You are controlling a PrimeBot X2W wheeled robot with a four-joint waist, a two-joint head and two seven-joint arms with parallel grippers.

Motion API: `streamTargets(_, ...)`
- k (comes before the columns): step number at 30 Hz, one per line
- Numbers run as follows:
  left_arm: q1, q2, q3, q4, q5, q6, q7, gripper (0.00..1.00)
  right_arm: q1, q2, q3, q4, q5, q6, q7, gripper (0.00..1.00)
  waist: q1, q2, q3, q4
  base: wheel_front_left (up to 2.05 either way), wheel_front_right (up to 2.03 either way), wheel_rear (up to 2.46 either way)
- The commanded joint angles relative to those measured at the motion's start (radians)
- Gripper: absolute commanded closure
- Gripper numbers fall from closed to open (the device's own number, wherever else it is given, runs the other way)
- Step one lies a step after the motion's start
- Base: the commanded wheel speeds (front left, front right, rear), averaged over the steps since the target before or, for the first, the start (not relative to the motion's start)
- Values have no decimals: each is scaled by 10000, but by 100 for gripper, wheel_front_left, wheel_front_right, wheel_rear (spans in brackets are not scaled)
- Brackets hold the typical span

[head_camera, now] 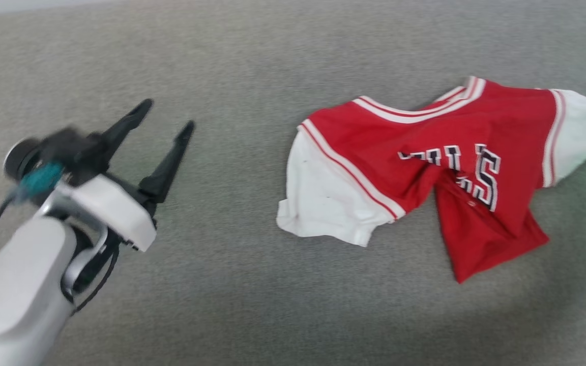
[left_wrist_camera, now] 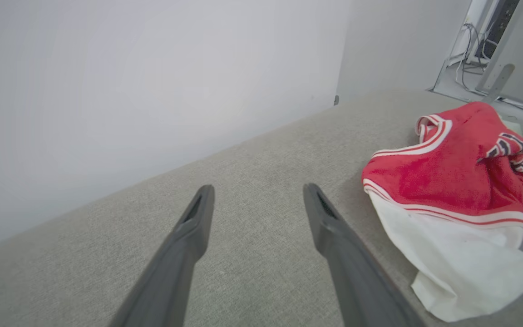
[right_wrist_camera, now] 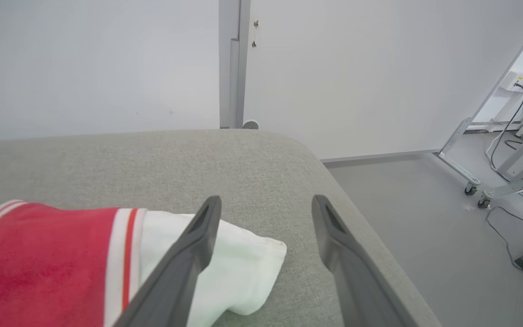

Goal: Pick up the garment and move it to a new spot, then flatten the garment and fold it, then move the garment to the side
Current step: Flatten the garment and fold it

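The grey fabric-covered surface (head_camera: pixel 222 51) carries the garment (head_camera: pixel 425 147), a red jersey with white sleeves, which lies crumpled toward 3 o'clock in the head view. Its body is twisted, so the black-and-white lettering is partly buried in a fold. Neither pincer holds it, so the move to a new spot looks finished and flattening appears to be the step in hand.

The left pincer (head_camera: pixel 167 114) hangs at 9 o'clock with its fingers spread wide and nothing between them. It is well apart from the garment, which sits at its 3 o'clock.

In its own wrist view the right pincer (right_wrist_camera: pixel 266 202) is also wide and empty. One finger crosses in front of the white sleeve (right_wrist_camera: pixel 243 254), near the surface's rounded corner; contact cannot be told.

The next move likely calls for each pincer to take an edge and draw the twisted cloth flat.
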State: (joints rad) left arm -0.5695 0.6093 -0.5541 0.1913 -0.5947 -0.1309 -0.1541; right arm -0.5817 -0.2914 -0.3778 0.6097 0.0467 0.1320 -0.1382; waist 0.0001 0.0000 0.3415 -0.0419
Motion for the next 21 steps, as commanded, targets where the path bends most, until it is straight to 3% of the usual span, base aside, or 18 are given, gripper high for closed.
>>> streamTargets(1,-432,268,-536,-170,-519,9,614,0,177,196,203,-265,151,-24,-193,0,-1,0,-55,-285,0,0,0)
streamTargets(7,-1910,855,-2535,-736,-3724,9,3916,0,582,766,807,-1330,480,-24,-343,0,-1,0,126,-850,0,0,0)
streamTargets(12,-2784,1059,-3662,-668,-5377,9,6076,0,795,1142,1086,-2069,609,-24,-234,0,-1,0,400,-1318,0,0,0)
streamTargets(21,-3544,925,-4064,476,-6934,9,7351,0,976,1545,1246,-2740,562,-24,-9,0,-1,0,979,-2011,0,0,0)
